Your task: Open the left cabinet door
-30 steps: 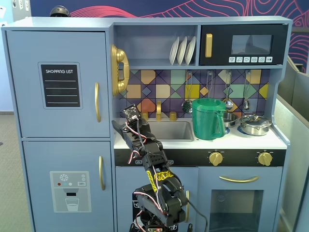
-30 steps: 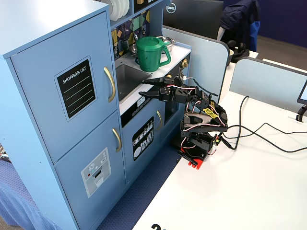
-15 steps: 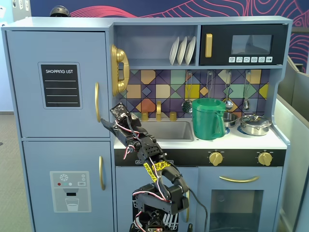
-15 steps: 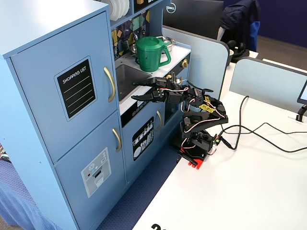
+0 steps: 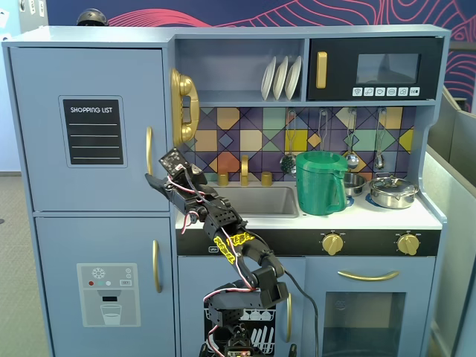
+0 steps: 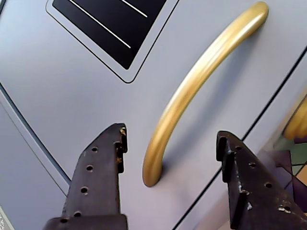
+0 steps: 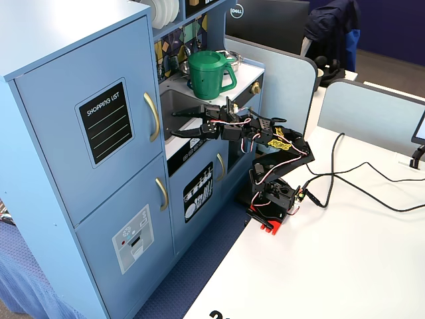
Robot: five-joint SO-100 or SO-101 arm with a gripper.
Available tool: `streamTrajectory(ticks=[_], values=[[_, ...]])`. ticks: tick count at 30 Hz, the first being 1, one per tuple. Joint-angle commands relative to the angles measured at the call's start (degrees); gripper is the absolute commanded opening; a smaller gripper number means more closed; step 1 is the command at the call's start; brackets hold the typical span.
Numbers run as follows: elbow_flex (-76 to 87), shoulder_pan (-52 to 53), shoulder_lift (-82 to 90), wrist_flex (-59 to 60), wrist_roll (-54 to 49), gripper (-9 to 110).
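The left cabinet door [image 5: 93, 89] is light blue-grey with a black "SHOPPING LIST" panel [image 5: 92, 132] and stands shut; it also shows in the other fixed view [image 7: 73, 153]. Its vertical curved gold handle [image 5: 149, 150] shows large in the wrist view [image 6: 201, 76]. My gripper [image 6: 171, 139] is open. The handle's lower end lies between the two black fingers [image 6: 103, 167] without touching either. In both fixed views the gripper [image 5: 154, 178] [image 7: 174, 125] sits just in front of the handle [image 7: 153, 117], at its lower part.
Below is the blue door with the water-dispenser graphic [image 5: 108, 294]. A gold toy phone [image 5: 184, 104] hangs right of the handle. A sink [image 5: 256, 201], a green pitcher [image 5: 321, 182] and a microwave [image 5: 375, 68] are further right. My base stands on the white table [image 7: 345, 266] with cables.
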Motion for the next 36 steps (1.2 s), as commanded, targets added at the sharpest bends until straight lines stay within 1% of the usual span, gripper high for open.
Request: streamTrajectory(ticks=[1,9,24,36], values=[[-4.39,-1.67,-2.20,-2.90,-1.14,17],[-8.88,-1.41,-9.14,-5.62,0.18,16],[-9.49,1.76,-13.18,-7.65,4.39,15],[-10.63,0.18,-19.60,-11.78,4.83,15]])
